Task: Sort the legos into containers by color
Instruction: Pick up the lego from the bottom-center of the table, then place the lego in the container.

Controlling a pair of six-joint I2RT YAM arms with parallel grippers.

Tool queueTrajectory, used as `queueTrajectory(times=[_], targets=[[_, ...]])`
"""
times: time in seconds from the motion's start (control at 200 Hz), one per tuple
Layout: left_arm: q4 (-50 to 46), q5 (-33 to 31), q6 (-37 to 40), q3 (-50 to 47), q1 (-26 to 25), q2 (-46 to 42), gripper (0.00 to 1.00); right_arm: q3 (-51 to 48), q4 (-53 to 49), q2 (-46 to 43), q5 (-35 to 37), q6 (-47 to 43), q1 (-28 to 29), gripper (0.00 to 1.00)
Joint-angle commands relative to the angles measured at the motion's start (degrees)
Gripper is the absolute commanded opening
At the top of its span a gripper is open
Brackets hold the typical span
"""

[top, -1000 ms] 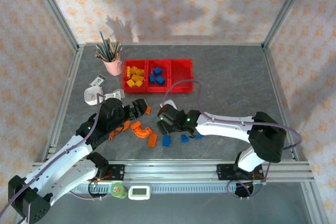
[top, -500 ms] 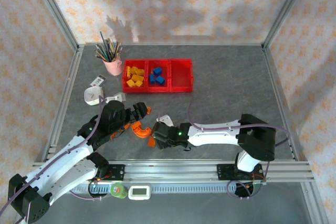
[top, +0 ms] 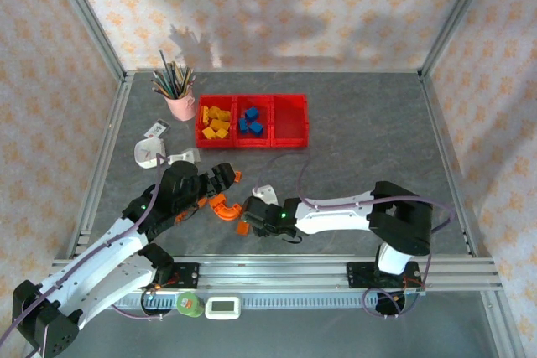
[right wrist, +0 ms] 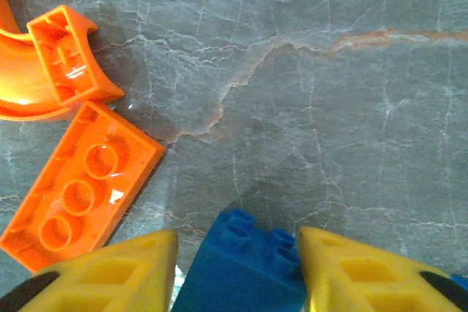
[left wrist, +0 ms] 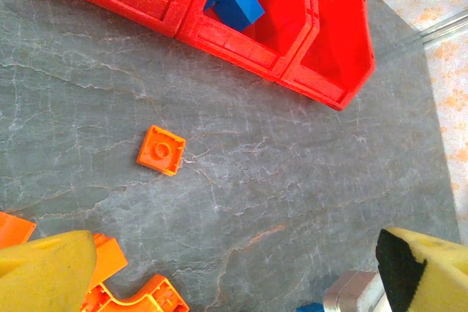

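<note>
Right gripper still closing around blue lego: gap left between left finger and brick, brick not yet lifted off table. Brick's long axis cannot be told. Grip placed well in front of containers; middle compartment, already stocked with blue, lies straight ahead. Left gripper held wide open, empty, nearer containers.
</note>
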Motion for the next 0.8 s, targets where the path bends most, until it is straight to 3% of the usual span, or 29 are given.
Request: queueTrajectory(times=[0.0,0.44,0.796], targets=[[-0.4,-0.9,-0.2,-0.6,-0.5,-0.5,0.99,0.8,-1.1,1.5,1.9,1.1,0.2,0.39],[-0.2,-2.0,-0.2,0.1,-0.5,-1.0,0.99,4.3,-3.2,-2.8,3.6,1.3,-1.8,0.3],[-4.3,-6.7,6.7,6.0,2.1,0.5,0.99,17.5,-1.5,-1.1,6.8,-9.6,-13.7,0.3]])
